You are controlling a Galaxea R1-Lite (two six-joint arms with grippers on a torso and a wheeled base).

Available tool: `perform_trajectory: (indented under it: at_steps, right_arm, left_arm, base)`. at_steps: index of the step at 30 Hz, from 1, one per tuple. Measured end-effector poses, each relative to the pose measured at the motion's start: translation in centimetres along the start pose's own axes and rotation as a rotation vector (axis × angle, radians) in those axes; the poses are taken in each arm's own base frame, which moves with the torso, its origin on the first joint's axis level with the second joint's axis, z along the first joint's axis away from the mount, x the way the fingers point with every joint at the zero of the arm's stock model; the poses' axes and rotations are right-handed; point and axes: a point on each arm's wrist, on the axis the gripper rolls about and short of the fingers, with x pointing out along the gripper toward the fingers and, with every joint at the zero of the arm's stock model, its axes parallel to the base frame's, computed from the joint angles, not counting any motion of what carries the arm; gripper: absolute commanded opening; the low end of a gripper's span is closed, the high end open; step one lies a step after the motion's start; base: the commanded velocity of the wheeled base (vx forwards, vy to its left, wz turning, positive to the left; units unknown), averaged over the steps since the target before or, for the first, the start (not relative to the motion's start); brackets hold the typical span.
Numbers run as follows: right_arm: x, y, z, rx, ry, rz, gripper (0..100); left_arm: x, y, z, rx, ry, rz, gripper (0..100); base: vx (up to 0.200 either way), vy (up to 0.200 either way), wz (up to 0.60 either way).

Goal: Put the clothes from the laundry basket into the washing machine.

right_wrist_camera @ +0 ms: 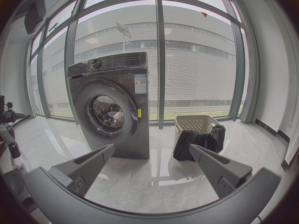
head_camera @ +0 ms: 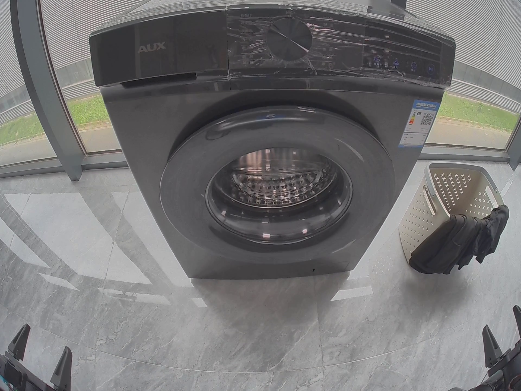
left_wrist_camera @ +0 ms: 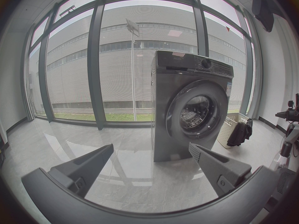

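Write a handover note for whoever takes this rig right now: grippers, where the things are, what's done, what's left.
Grippers: the left gripper and the right gripper are both open and empty, held well above the floor in front of the machine.
Things: the washing machine stands by the window with its round door shut. The laundry basket sits on the floor to its right, and a dark garment hangs over the basket's front rim.
Done: nothing loaded; the drum looks empty through the glass.
Left: open the door, take the garment, put it in the drum.
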Motion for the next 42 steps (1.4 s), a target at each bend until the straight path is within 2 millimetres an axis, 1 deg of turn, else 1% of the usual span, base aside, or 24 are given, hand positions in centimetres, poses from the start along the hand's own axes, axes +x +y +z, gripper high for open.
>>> perform_trajectory:
  at_steps: [10,42]
  right_arm:
    - [0.00,-0.01,0.00,0.000,0.000,-0.001,100]
    - [0.00,0.00,0.00,-0.002,0.000,-0.001,100]
  left_arm:
    - [0.00,0.00,0.00,-0.004,0.000,0.000,100]
    - [0.00,0.02,0.00,-0.009,0.000,0.007,100]
  base:
    - [0.000,0.000,0.00]
    - [0.000,-0.200,0.00]
